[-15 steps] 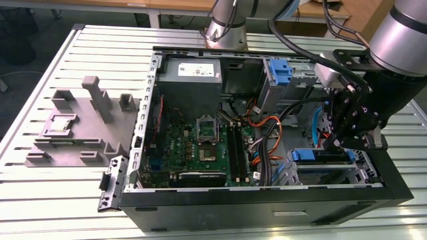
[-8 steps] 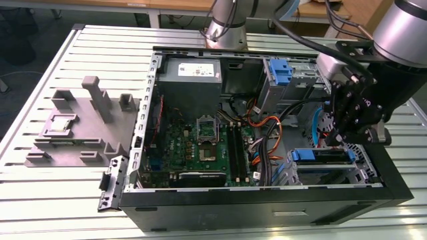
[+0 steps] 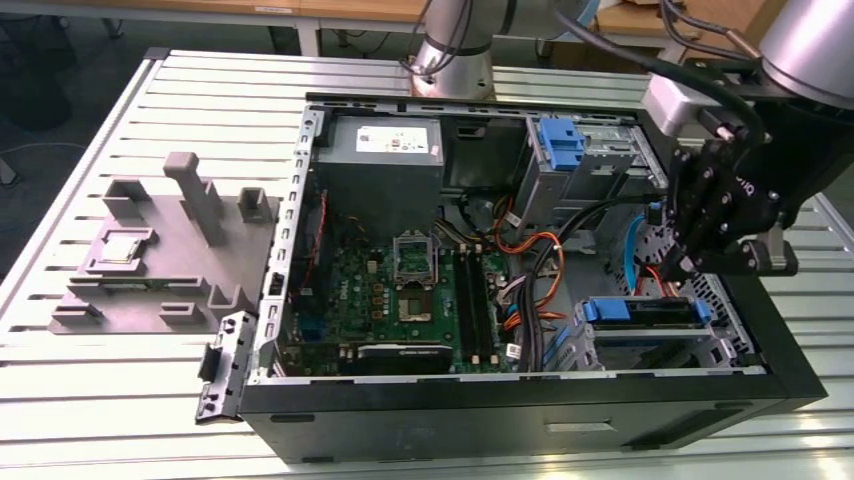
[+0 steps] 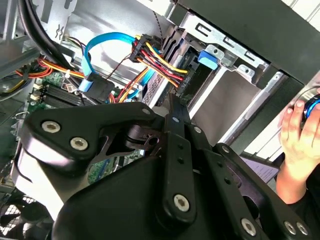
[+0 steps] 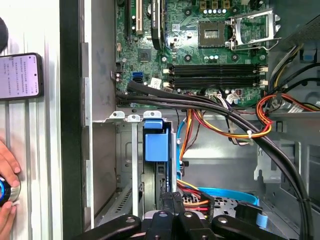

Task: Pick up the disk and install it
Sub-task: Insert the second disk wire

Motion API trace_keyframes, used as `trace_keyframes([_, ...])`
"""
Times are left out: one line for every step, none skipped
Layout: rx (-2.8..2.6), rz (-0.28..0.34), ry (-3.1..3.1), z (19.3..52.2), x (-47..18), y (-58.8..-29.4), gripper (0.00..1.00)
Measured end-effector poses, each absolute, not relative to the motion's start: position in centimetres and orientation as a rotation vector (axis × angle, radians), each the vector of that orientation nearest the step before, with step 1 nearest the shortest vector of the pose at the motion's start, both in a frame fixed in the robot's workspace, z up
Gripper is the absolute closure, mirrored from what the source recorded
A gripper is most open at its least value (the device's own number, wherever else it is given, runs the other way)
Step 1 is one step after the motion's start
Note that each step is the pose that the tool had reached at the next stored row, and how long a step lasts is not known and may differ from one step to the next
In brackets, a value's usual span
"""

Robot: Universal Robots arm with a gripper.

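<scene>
The disk (image 3: 643, 312) lies in the drive bay at the near corner of the open computer case (image 3: 534, 415), on the exterior view's right; its blue carrier rail faces up. In the first wrist view the disk (image 5: 154, 145) stands edge-on in the metal bay, blue tab outward. In the second wrist view only the disk's blue tab (image 4: 209, 57) peeks from the bay. My gripper (image 3: 683, 268) hangs just above and behind the disk, fingers pressed together with nothing between them. Its tip (image 4: 174, 107) points toward the bay, and the gripper (image 5: 173, 201) sits beside the drive's edge among cables.
Orange, red and blue cables (image 3: 541, 280) run between the motherboard (image 3: 400, 285) and the bay. A tall blue latch (image 3: 561, 140) sits in the far bay. A grey fixture (image 3: 147, 265) stands on the slatted table. A person's hand (image 5: 7, 172) and a phone (image 5: 20, 75) lie beside the case.
</scene>
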State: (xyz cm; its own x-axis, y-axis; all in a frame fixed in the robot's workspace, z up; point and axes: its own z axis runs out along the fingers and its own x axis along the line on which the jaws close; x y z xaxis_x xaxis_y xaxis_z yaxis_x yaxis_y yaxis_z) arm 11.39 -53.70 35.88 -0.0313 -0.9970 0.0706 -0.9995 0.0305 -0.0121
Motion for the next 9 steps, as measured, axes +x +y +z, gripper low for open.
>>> trace_keyframes([2.156, 0.090, -2.224, 36.0, 11.4, -53.7, 0.90])
trace_keyframes([2.157, 0.089, -2.224, 36.1, 11.4, -53.6, 0.90])
trace_keyframes([2.157, 0.089, -2.224, 36.2, 11.4, -53.6, 0.90])
trace_keyframes([2.157, 0.089, -2.224, 36.2, 11.4, -53.5, 0.90])
trace_keyframes([2.157, 0.089, -2.224, 36.2, 11.4, -53.4, 0.90])
trace_keyframes([2.156, 0.090, -2.224, 36.2, 11.4, -53.2, 0.90])
trace_keyframes([2.156, 0.090, -2.224, 36.2, 11.4, -53.1, 0.90])
trace_keyframes([2.156, 0.090, -2.224, 36.2, 11.4, -52.9, 0.90])
trace_keyframes([2.156, 0.090, -2.224, 36.2, 11.4, -52.6, 0.90])
